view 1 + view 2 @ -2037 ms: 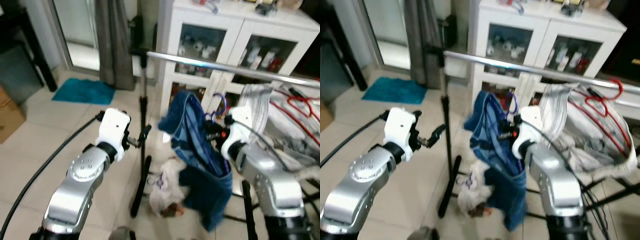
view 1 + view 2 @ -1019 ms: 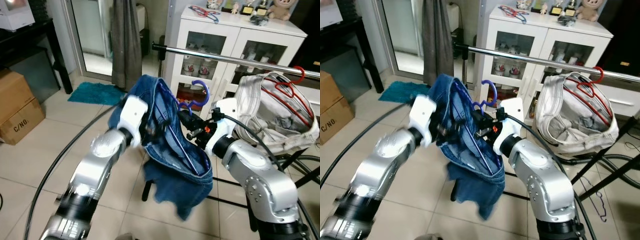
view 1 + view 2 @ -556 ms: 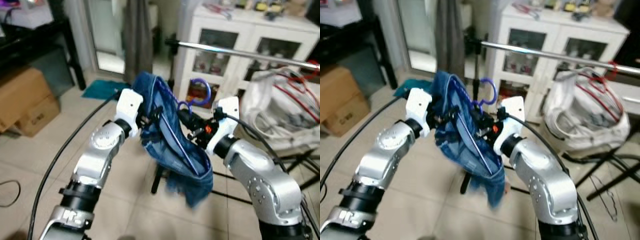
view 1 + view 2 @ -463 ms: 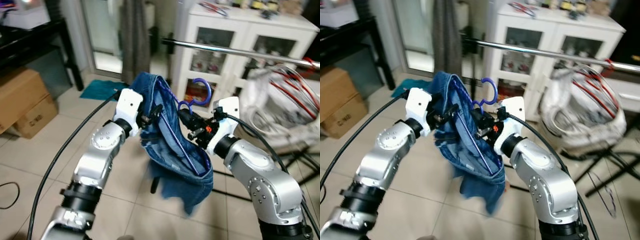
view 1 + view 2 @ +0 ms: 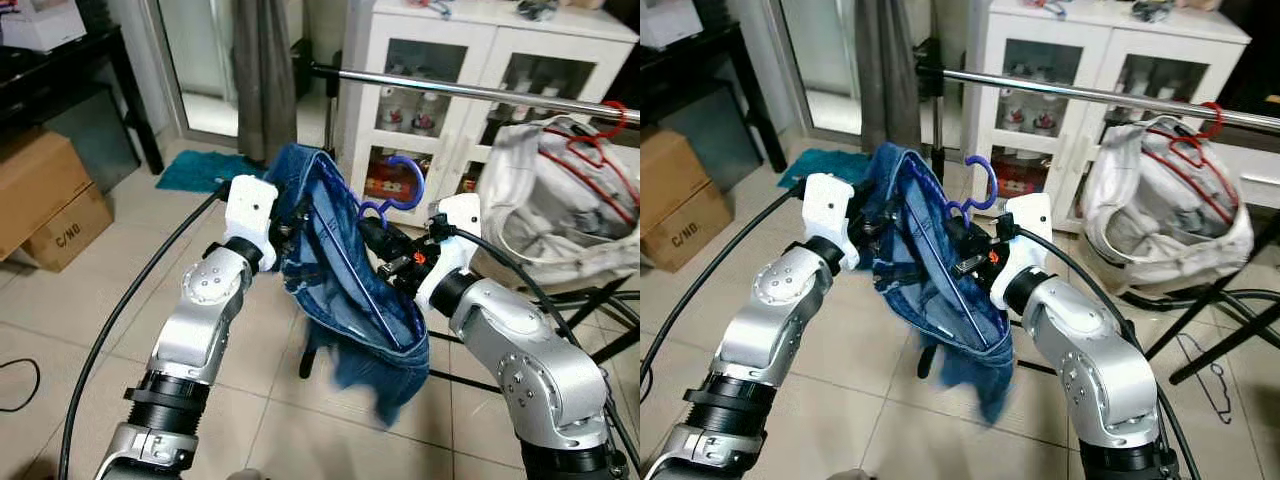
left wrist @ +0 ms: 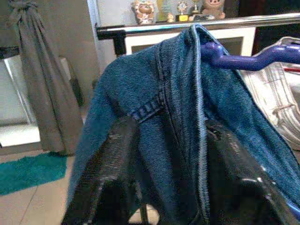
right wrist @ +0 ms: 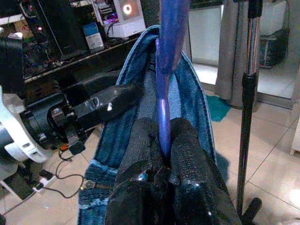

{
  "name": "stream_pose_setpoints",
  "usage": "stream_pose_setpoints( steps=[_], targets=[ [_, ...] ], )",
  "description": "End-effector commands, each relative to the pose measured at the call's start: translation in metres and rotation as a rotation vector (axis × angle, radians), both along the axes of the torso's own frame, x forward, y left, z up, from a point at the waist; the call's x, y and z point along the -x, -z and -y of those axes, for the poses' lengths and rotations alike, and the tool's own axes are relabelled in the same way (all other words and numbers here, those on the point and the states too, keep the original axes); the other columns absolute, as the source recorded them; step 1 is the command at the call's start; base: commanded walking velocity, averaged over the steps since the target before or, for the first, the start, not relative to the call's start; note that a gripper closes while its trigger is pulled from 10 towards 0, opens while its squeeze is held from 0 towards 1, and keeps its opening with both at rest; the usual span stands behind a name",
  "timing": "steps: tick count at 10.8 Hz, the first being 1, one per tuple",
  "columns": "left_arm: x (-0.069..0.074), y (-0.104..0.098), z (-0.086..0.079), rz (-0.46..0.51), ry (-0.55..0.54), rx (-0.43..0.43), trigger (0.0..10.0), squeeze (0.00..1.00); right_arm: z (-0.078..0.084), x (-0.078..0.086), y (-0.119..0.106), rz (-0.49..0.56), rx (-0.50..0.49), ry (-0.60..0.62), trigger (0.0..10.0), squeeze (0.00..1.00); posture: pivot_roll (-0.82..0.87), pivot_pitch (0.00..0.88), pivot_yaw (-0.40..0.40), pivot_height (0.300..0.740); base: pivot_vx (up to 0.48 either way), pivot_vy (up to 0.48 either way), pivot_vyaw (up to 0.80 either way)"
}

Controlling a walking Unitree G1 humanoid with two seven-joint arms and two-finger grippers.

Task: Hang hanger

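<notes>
Mid-carry, frame centre: right pincer (image 7: 161, 140) pinching purple hanger (image 5: 392, 190), left pincer (image 6: 164, 154) open around jeans (image 5: 345, 300). Next: raise hook to rail (image 5: 480, 92), upper right.

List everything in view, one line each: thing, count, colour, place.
jeans: 1, blue, draped on the hanger between both arms
hanger: 1, purple, hook up, below the rail
rail: 1, silver, across the back
white garment: 1, on a red hanger on the rail, right
cabinet: 1, white, glass doors, behind the rail
boxes: 2, brown, floor left
mat: 1, teal, floor
left end effector: black, around the jeans
right end effector: black, shut on the hanger
</notes>
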State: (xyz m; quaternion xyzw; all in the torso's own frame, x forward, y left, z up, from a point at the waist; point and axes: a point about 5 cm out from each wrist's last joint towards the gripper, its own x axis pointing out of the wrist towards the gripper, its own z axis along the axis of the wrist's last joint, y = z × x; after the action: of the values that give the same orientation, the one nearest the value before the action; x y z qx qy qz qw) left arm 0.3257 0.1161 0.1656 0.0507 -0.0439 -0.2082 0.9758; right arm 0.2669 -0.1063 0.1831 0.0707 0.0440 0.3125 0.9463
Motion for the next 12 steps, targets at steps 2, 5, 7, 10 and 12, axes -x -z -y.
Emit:
stream_pose_setpoints(
  steps=[2,5,7,10,12],
  targets=[
    [0.002,-0.002,0.001,0.009,0.017,0.001,0.0,0.0,0.002,0.0,-0.004,0.021,-0.013,0.009,0.0,0.0,0.04,0.0,-0.02,0.74,0.0,0.0,0.0],
    [0.001,0.007,0.006,-0.049,0.08,-0.01,0.0,0.0,0.002,-0.001,-0.006,0.025,-0.015,0.003,0.0,0.0,0.04,0.0,-0.018,0.74,0.0,0.0,0.0],
    [-0.009,0.008,-0.005,-0.082,0.028,-0.016,0.0,0.0,0.001,-0.001,-0.008,0.032,-0.016,-0.006,0.0,0.0,0.03,0.0,-0.019,0.74,0.0,0.0,0.0],
    [-0.017,0.003,-0.018,-0.082,0.005,-0.017,0.0,0.0,0.0,-0.001,-0.012,0.043,-0.011,-0.028,0.0,0.0,0.03,0.0,-0.015,0.74,0.0,0.0,0.0],
    [-0.027,-0.008,-0.029,-0.06,-0.005,-0.033,0.0,0.0,0.0,0.001,-0.012,0.04,0.02,-0.051,0.0,0.0,0.03,0.0,-0.012,0.74,0.0,0.0,0.0]
  ],
)
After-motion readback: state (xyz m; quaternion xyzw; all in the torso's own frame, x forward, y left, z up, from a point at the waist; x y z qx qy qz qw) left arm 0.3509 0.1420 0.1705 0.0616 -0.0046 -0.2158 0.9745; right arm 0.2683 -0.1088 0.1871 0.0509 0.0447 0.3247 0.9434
